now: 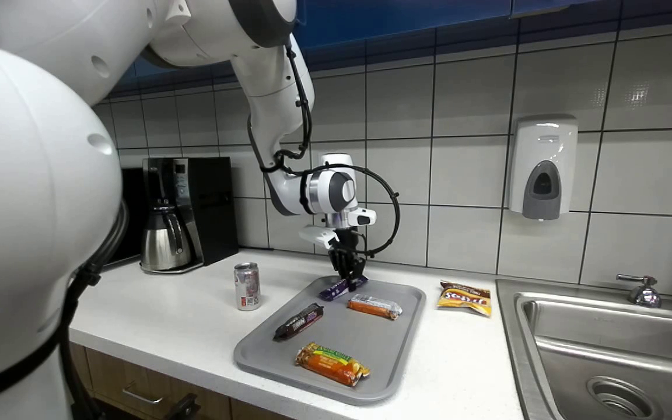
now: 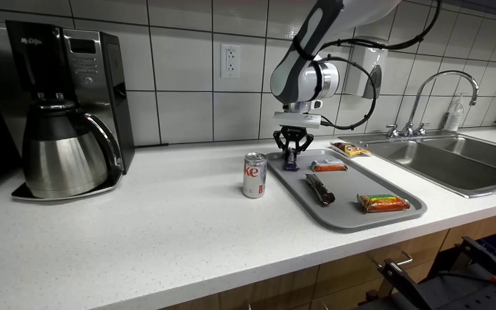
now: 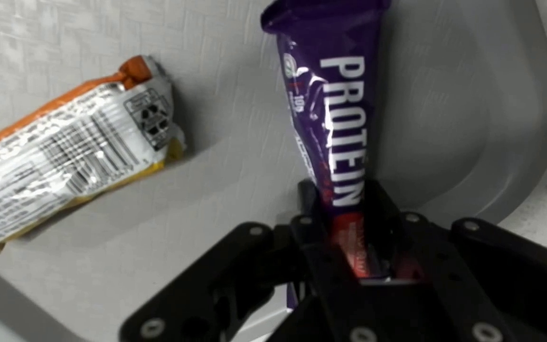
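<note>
My gripper [image 3: 342,190] is shut on a purple protein bar [image 3: 330,95], with a black finger against each side of its near end. In both exterior views the gripper [image 1: 350,283] [image 2: 291,150] points down over the wall-side corner of a grey tray [image 1: 382,350], with the purple bar [image 1: 335,290] [image 2: 291,163] between its fingers. I cannot tell whether the bar is lifted off the tray. An orange and silver bar [image 3: 74,152] lies beside it. A dark-wrapped bar [image 2: 319,189] and an orange and green bar [image 2: 383,203] lie farther along the tray.
A silver soda can [image 2: 255,175] stands beside the tray. A yellow and brown snack bag [image 1: 465,297] lies between the tray and the steel sink [image 1: 511,350]. A coffee maker [image 2: 71,112] stands along the counter. The tiled wall [image 1: 397,233] is close behind the gripper.
</note>
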Robot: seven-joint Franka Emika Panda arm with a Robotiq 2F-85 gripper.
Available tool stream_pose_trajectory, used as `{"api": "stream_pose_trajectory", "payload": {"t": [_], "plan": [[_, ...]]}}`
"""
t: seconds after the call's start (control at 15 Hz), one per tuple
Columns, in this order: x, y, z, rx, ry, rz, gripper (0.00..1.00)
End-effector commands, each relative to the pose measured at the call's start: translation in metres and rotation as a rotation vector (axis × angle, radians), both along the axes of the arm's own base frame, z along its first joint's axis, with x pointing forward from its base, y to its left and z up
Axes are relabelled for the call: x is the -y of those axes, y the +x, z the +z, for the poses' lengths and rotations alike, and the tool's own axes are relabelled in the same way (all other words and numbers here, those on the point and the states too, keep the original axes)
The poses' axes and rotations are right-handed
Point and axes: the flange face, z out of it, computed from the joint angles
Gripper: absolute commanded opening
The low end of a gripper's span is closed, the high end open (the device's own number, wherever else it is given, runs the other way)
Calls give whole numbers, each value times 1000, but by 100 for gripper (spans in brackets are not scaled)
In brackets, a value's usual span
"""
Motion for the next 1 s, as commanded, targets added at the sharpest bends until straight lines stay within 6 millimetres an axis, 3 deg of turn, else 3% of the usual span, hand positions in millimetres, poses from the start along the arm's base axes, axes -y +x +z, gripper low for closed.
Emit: {"api": "stream_pose_trajectory", "payload": {"t": [0.0,0.6,0.93], "plan": [[-1,3,13,-4,15,-7,7],[-12,7,53,55,34,18,5],[-31,13,76,95,61,47,5]]}}
